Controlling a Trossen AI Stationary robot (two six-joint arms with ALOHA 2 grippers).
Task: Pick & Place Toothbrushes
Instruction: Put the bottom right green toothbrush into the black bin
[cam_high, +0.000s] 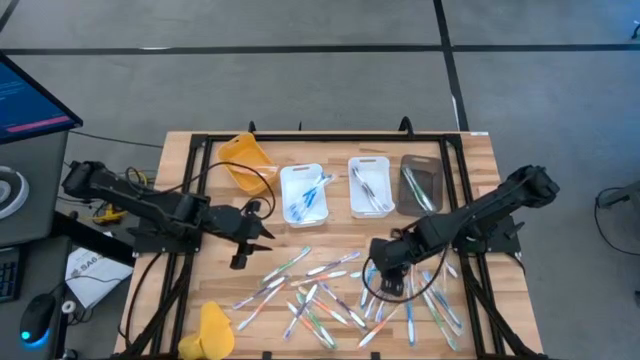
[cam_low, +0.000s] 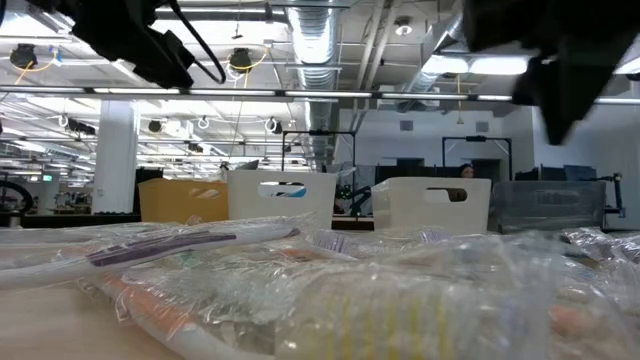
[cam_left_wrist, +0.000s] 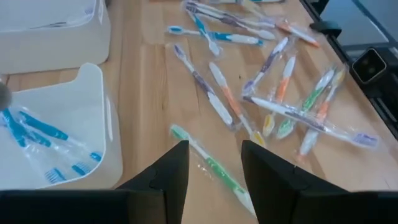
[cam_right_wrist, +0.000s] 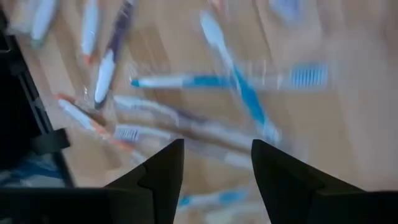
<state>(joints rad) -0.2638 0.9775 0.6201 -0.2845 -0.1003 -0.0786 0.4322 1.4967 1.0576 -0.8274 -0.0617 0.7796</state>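
Left gripper (cam_high: 250, 232) hovering over bare wood beside the white tray (cam_high: 304, 194) of blue toothbrushes (cam_high: 305, 197), jaws standing apart and holding nothing. Lying just ahead of the two dark fingers (cam_left_wrist: 169, 174) in the left wrist view: a green-handled wrapped toothbrush (cam_left_wrist: 210, 164), running into the gap between the jaws but gripped by neither. Farther out beyond those jaws, sprawling across the boards: the loose pile of wrapped toothbrushes (cam_left_wrist: 273, 81), orange, green, purple and blue handles crossing one another.

Right gripper (cam_high: 388, 272) hanging over the right part of that pile, jaws parted and clamped on nothing. Showing past its fingers (cam_right_wrist: 163, 175) in the right wrist view: blue-handled toothbrushes (cam_right_wrist: 239, 87) crossing just ahead of the gap, orange-tipped ones (cam_right_wrist: 93, 121) off to one side.

Sitting beyond both grippers at the far edge: a second white tray (cam_high: 369, 187), a dark tray (cam_high: 421, 186) and a yellow tray (cam_high: 246, 160). Lying apart at the near edge: another yellow piece (cam_high: 214, 329).
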